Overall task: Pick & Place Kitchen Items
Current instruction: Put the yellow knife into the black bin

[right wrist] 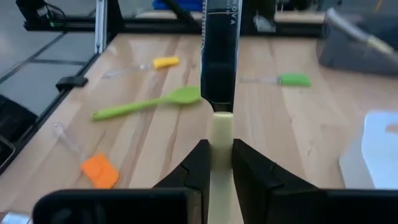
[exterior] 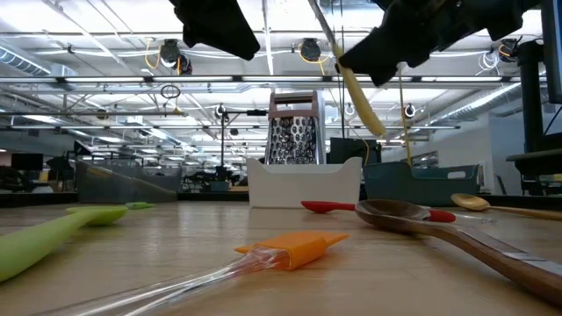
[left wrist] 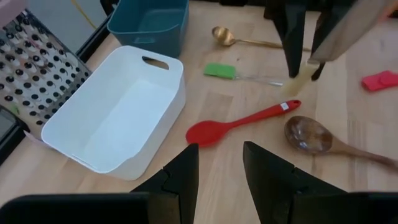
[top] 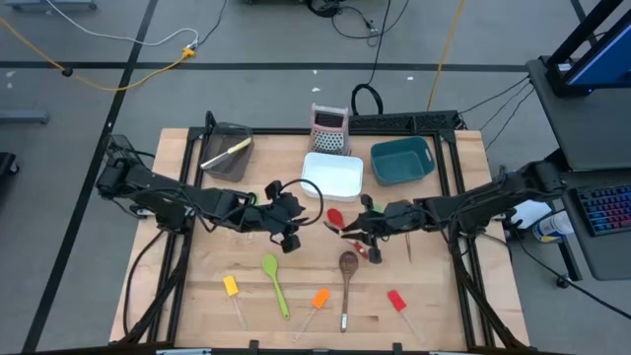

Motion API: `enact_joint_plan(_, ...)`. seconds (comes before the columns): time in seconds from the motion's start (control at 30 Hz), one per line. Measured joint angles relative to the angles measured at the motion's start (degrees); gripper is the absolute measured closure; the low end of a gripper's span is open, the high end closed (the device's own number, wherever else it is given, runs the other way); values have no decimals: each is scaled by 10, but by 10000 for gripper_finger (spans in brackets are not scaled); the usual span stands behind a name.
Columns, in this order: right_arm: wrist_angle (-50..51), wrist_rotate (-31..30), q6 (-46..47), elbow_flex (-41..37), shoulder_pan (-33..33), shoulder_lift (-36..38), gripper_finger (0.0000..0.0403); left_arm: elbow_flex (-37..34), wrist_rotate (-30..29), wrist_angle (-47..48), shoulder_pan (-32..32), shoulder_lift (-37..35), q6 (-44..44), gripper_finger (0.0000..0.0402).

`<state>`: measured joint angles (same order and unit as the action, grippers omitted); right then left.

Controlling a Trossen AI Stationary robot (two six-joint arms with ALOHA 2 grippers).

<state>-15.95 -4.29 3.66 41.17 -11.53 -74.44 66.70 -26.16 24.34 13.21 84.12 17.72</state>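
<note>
The right gripper [right wrist: 217,163] holds a knife [right wrist: 220,74] with a cream handle and a shiny metal blade. Its two dark fingers [right wrist: 194,163] squeeze the pale handle from both sides. The low view shows the knife up in the air, hanging tilted above the table [top: 434,316]. The right arm reaches in from the right side to the middle of the table, just in front of the white bin [top: 332,175].

The left gripper [left wrist: 219,169] holds nothing, and its fingers stand apart. The left arm stretches in from the left side, and its gripper is near the white bin too.

Other kitchen items lie flat on the wood. A red spoon [left wrist: 239,122] lies right by the white bin. A wooden spoon [top: 347,278] and a green spoon [top: 275,283] lie closer to the front edge. Three spatulas with clear handles lie there too: a yellow-headed one [top: 232,288], an orange-headed one [top: 316,301] and a red-headed one [top: 397,302].
</note>
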Motion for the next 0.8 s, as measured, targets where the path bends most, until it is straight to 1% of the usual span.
enact_joint_plan(0.13,-51,0,-29,0,0,-15,362,0,-1,-9,0,0,0,270)
enact_joint_plan(0.33,-112,0,-58,0,7,-17,362,0,-9,-12,0,0,0,270)
enact_joint_plan(0.5,-143,0,-78,0,12,-17,362,0,-10,-36,0,0,-1,270)
enact_joint_plan(0.8,-195,-1,-107,0,15,-17,362,0,-10,-102,0,0,-55,270)
